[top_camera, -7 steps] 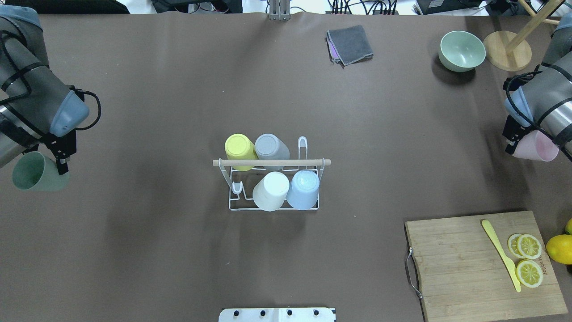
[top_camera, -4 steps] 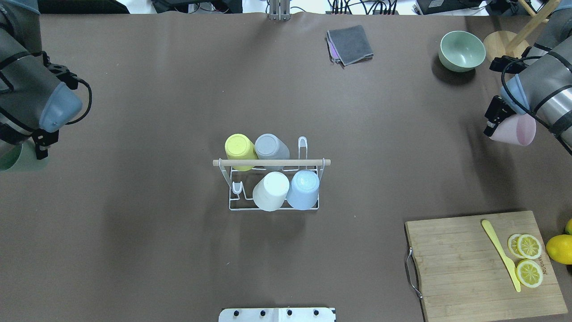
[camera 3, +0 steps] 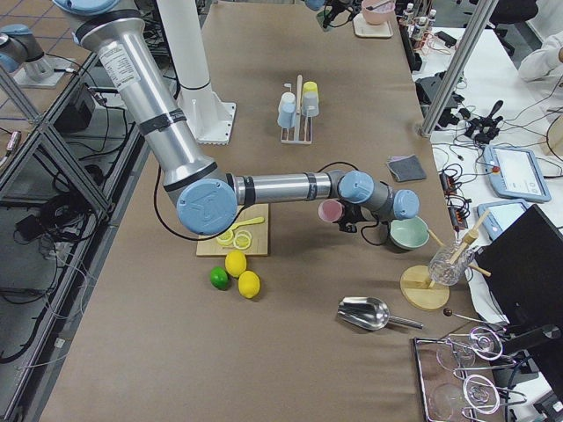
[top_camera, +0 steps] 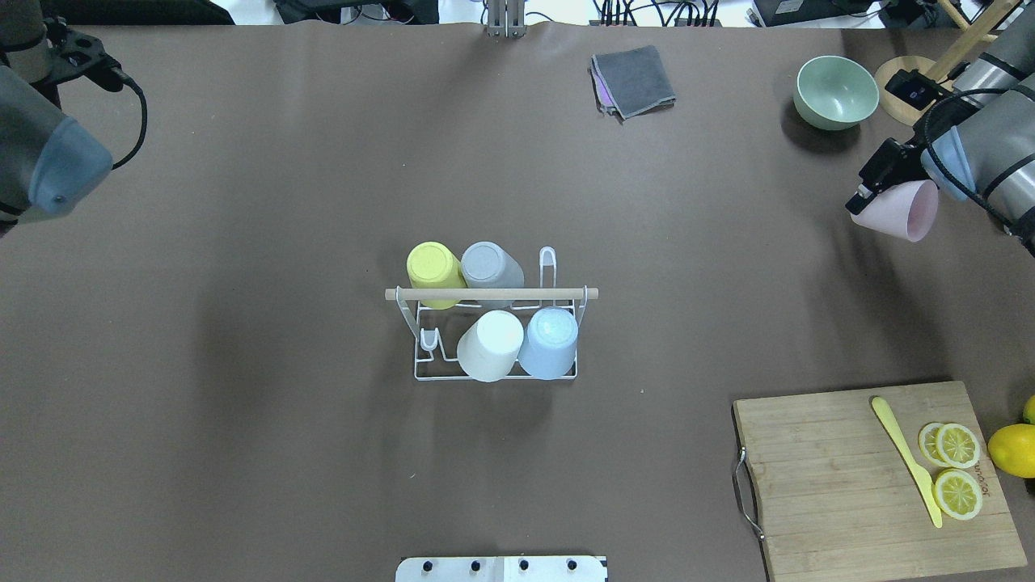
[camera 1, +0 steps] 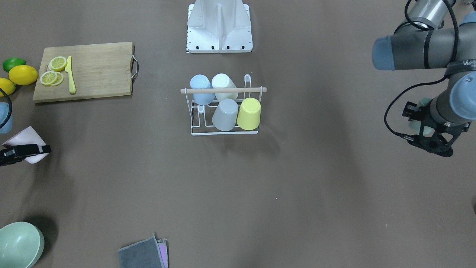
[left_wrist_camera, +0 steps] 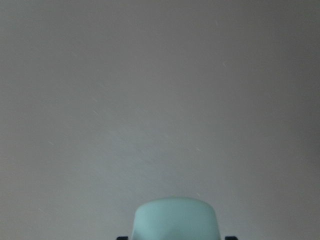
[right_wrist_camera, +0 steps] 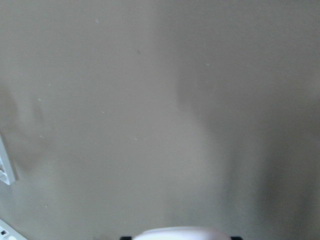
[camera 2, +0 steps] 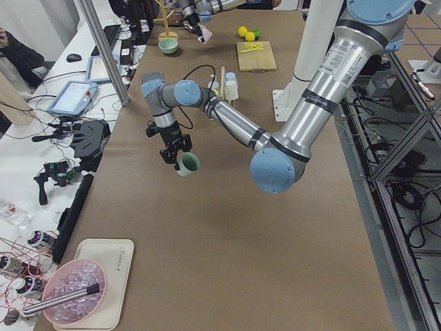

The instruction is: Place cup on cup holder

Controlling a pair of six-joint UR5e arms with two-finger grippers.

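Observation:
The cup holder point(top_camera: 566, 293) is a white wire rack with a wooden rod, at mid-table; it also shows in the front view point(camera 1: 223, 90). A yellow cup point(top_camera: 433, 271), a grey cup point(top_camera: 489, 271), a white cup point(top_camera: 490, 346) and a light blue cup point(top_camera: 550, 343) sit upturned on it. Two prongs are bare. My left gripper point(camera 1: 427, 136) is shut on a green cup point(camera 2: 187, 163), far left, above the table; the overhead view does not show it. My right gripper point(top_camera: 872, 194) is shut on a pink cup point(top_camera: 901, 212), held on its side at the far right.
A cutting board point(top_camera: 841, 485) with lemon slices and a yellow knife lies at the near right, a lemon point(top_camera: 1012, 449) beside it. A green bowl point(top_camera: 836, 90) and a wooden stand point(top_camera: 918, 90) stand at the far right. A grey cloth point(top_camera: 633, 81) lies at the back.
Both arms have swung toward the table's far side with their cups. The left gripper and green cup have left the overhead view. The pink cup has moved farther back and slightly inward.

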